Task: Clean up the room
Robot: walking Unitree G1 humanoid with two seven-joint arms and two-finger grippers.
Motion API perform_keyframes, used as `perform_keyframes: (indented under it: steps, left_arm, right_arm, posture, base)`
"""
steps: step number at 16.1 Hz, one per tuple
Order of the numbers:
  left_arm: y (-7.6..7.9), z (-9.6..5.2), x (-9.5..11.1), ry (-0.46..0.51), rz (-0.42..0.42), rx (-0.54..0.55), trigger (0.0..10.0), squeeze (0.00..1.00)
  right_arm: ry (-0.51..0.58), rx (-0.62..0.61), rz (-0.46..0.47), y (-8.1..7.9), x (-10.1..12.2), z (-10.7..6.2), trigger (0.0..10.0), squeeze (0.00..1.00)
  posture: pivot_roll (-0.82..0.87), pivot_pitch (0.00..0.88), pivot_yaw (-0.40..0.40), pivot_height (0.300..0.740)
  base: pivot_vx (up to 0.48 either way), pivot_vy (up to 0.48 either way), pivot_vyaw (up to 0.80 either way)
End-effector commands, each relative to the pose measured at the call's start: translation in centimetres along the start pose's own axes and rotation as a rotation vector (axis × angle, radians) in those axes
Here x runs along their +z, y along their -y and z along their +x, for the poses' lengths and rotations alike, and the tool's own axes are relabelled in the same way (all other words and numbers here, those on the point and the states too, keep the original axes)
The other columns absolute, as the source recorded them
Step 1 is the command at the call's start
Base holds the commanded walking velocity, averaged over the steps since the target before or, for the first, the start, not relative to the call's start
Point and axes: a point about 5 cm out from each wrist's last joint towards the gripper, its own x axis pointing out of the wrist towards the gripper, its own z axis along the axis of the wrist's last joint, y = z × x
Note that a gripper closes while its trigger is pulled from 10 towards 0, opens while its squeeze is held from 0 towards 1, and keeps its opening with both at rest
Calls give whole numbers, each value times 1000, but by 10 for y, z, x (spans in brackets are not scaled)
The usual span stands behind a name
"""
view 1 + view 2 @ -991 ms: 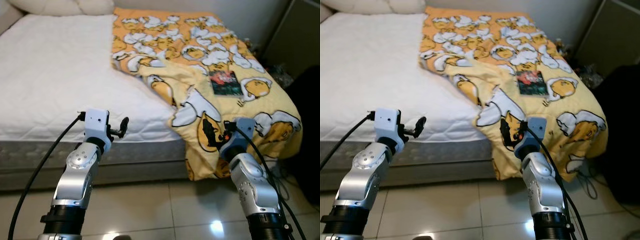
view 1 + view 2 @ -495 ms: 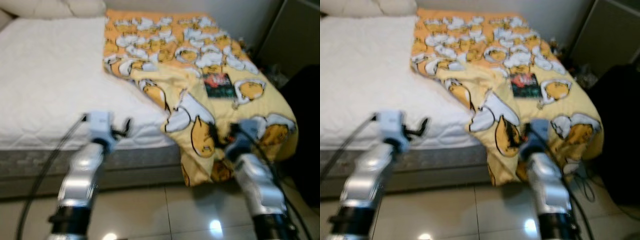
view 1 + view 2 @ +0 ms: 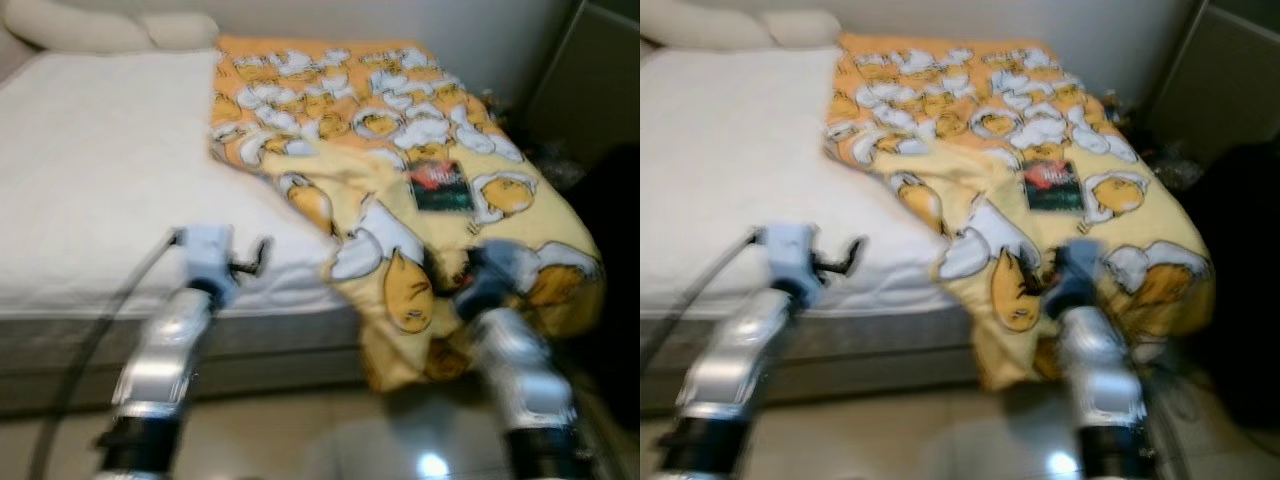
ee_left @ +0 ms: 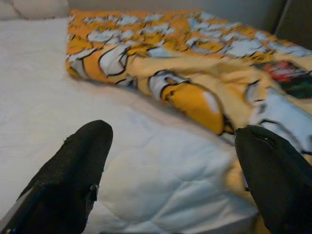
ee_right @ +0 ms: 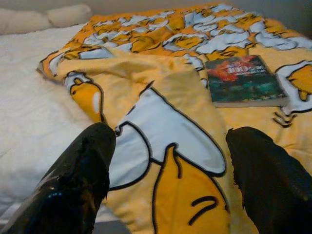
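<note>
Right wrist view has the right gripper [image 5: 168, 161] spread wide, aimed left of the book [image 5: 242, 80] lying on the blanket [image 5: 161, 122]; I'd approach low and pinch its near edge.

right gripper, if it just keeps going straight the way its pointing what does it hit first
Most likely the yellow blanket: the open right gripper points at the fold draped over the bed's edge. The book lies farther along and to one side. Depth is hard to judge.

The right gripper [image 5: 168, 165] hangs with its 2 fingers spread over the yellow blanket [image 5: 161, 97]; a book [image 5: 243, 79] lies on it.
</note>
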Motion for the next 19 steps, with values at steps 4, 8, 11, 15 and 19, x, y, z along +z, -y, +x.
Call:
perform_keyframes:
  steps: [4, 8, 11, 15, 19]
  left_arm:
    - [14, 3, 2, 10, -9, -50, 10000, 478]
    - [14, 2, 1, 8, -9, -53, 10000, 475]
    - [14, 2, 1, 9, -3, -53, 10000, 475]
    - [14, 2, 2, 15, -1, -49, 10000, 475]
    - [15, 4, 4, 16, -3, -49, 10000, 475]
  right_arm:
    - [8, -47, -30, 15, 3, -4, 10000, 0]
    - [5, -41, -28, 13, 2, -4, 10000, 0]
    - [33, -20, -1, 11, 4, -4, 10000, 0]
    - [19, -33, -1, 12, 1, -5, 10000, 0]
    - [6, -51, -3, 16, 1, -4, 10000, 0]
  posture:
    - [47, 0, -42, 740]
    - [49, 0, -45, 740]
    - [54, 0, -48, 740]
    - [59, 0, -58, 740]
    - [55, 0, -49, 740]
  base:
    - [343, 0, -200]
    - [343, 0, 0]
    - [340, 0, 0]
    - [341, 0, 0]
    - [342, 0, 0]
